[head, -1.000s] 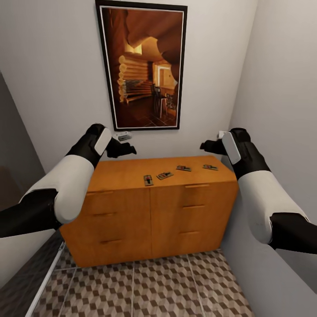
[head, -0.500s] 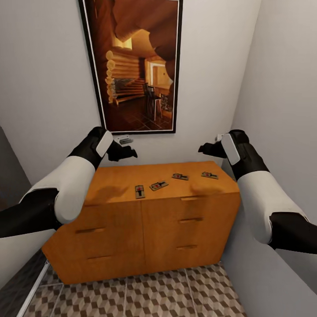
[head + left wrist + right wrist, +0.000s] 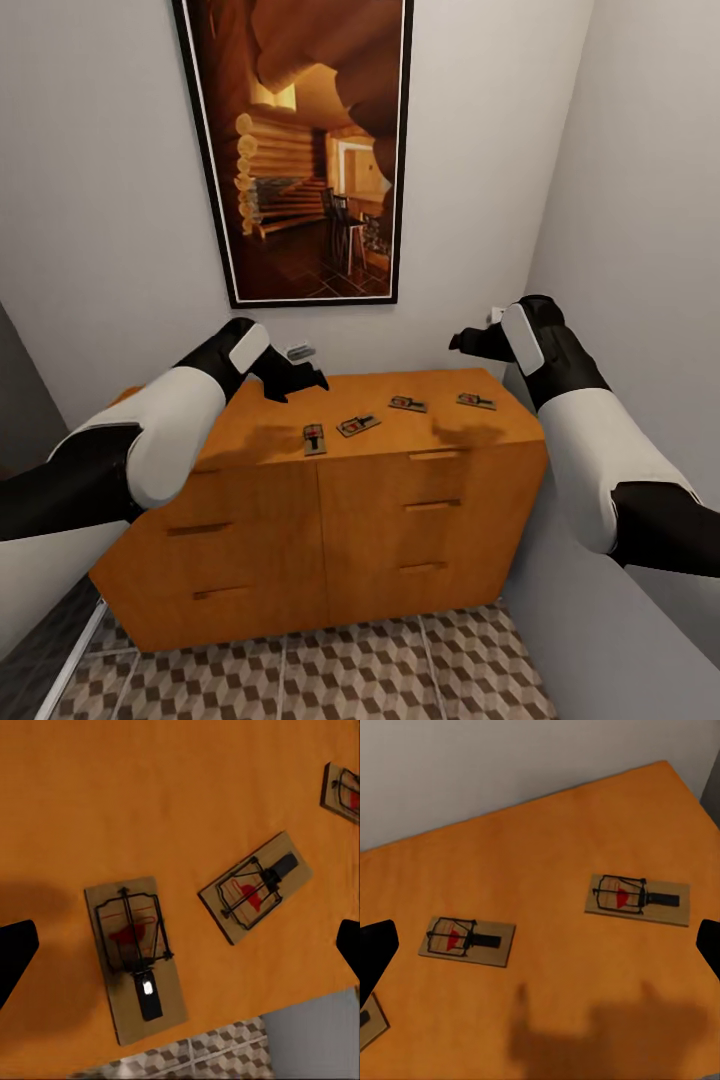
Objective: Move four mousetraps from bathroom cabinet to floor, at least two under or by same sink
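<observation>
Several mousetraps lie in a loose row on top of the orange-brown cabinet (image 3: 300, 520): the leftmost mousetrap (image 3: 314, 438), a second (image 3: 358, 424), a third (image 3: 407, 404) and the rightmost (image 3: 476, 401). My left gripper (image 3: 305, 383) hovers open just above and behind the leftmost two. In the left wrist view the gripper (image 3: 180, 952) has these two traps (image 3: 139, 952) (image 3: 256, 886) between its spread fingertips (image 3: 15, 960). My right gripper (image 3: 458, 343) hangs open above the rightmost two. They also appear in the right wrist view (image 3: 467, 940) (image 3: 637, 900), below the gripper (image 3: 540, 949).
A large framed picture (image 3: 300, 150) hangs on the wall behind the cabinet. A grey wall (image 3: 640, 250) closes the right side, close to my right arm. Cube-pattern bathroom floor (image 3: 330, 680) lies in front of the cabinet. Darker tiles (image 3: 25, 670) show at the lower left.
The camera has come closer to the cabinet and tilted. My left gripper has dropped and moved right, over the leftmost traps. The right arm has held its pose.
</observation>
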Motion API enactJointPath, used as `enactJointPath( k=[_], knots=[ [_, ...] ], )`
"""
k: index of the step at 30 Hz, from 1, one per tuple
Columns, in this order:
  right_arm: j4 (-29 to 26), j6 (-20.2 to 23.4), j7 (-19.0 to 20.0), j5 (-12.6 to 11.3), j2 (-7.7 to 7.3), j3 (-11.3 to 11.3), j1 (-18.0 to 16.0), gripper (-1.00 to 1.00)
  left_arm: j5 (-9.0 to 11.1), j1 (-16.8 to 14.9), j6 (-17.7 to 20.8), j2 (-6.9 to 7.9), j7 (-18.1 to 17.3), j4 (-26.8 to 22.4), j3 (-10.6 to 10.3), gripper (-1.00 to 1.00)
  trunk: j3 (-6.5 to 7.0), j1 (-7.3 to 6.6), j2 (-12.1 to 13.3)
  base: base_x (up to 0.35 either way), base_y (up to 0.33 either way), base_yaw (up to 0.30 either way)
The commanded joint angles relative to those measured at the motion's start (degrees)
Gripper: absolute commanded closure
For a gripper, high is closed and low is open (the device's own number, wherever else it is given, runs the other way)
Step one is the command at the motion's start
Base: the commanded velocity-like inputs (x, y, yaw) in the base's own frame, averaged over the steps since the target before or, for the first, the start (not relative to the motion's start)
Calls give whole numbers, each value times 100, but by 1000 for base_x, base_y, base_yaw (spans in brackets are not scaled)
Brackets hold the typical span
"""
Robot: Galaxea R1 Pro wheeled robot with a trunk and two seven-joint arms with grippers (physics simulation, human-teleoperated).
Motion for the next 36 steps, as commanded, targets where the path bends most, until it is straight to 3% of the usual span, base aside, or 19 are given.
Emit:
enactJointPath(
  k=[1, 5, 10, 18, 36],
  knots=[
    [-4, 18, -50, -61, 3, -1, -4, -100, 245, -3, 23, -1, 59, 85, 44, -100, -6, 0, -3, 3, -1, 0],
    [-6, 15, -46, -62, 17, -1, 8, -100, 587, -3, 17, 17, 65, 222, 39, -100, -6, 0, -3, 1, -1, 0],
    [-4, 8, -48, -80, 60, 0, 28, -100, 715, -3, 15, 21, 74, 277, 34, -100, -6, 0, -3, 0, 0, 0],
    [-20, 5, -57, -80, 157, 0, 41, -100, 752, -3, 20, 17, 77, 296, 31, -100, -6, 0, -3, 0, 0, 0],
    [-59, 5, -59, -80, 188, 7, 41, -100, 743, 4, -23, 31, 90, 467, -2, -100, -6, 0, -3, 0, 0, 0]
  ],
)
